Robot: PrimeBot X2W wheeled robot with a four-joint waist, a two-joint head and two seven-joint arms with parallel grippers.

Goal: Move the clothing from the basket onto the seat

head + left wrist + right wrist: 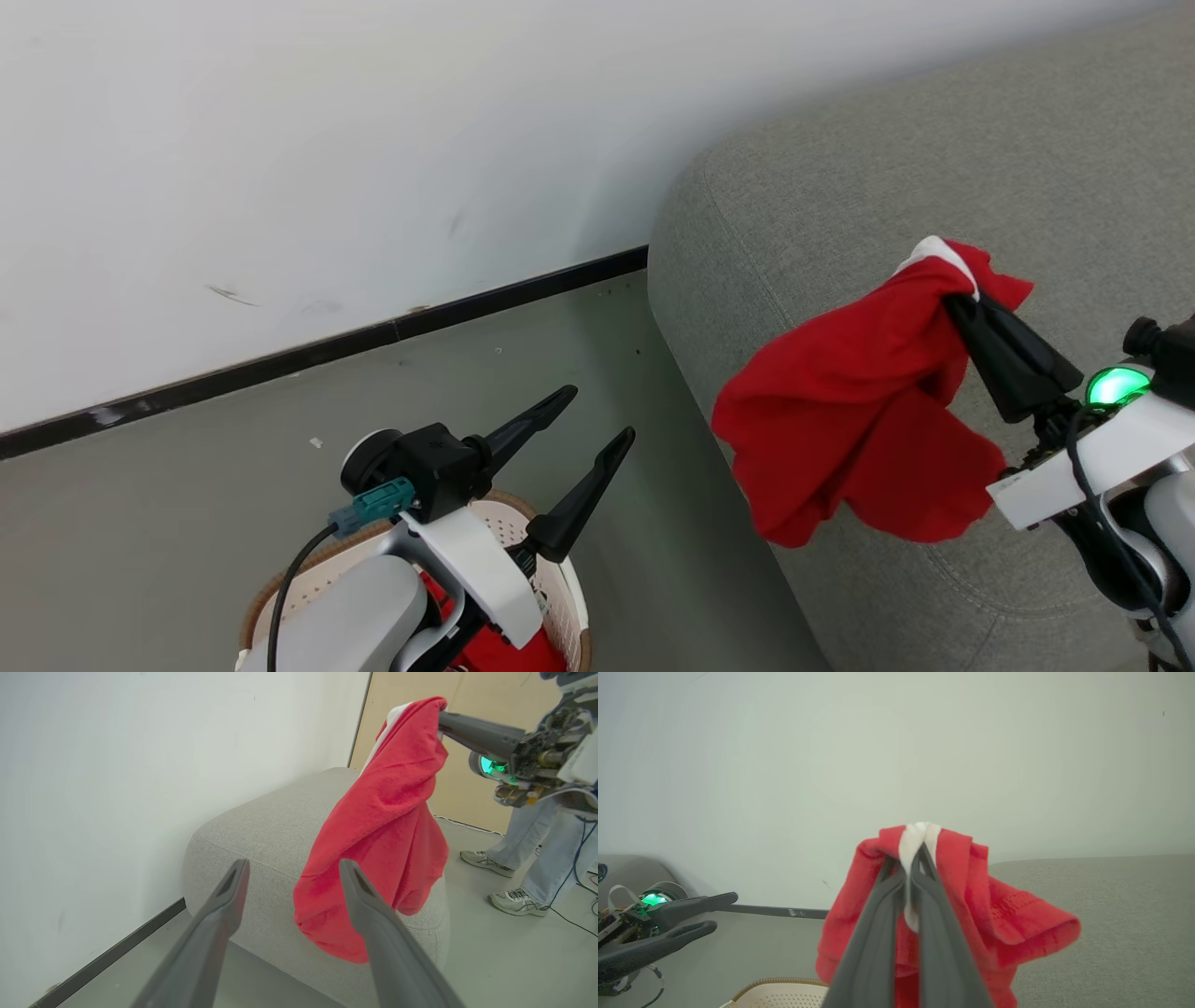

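Observation:
My right gripper [952,299] is shut on a red garment with a white panel [859,411], which hangs in the air over the edge of the light-grey seat [840,187]. In the right wrist view the fingers [887,905] pinch the white fold of the clothing [994,914]. In the left wrist view the same garment [383,826] dangles from the right gripper [441,721] above the seat [271,830]. My left gripper [602,415] is open and empty above the basket [560,588], where more red clothing [495,653] lies. The left fingers [224,905] point toward the seat.
A white wall [280,168] with a dark baseboard [327,350] runs behind the grey floor [187,523]. A person's legs and sneakers [514,900] stand beyond the seat, with cables on the floor. The basket rim [784,982] shows below the held garment.

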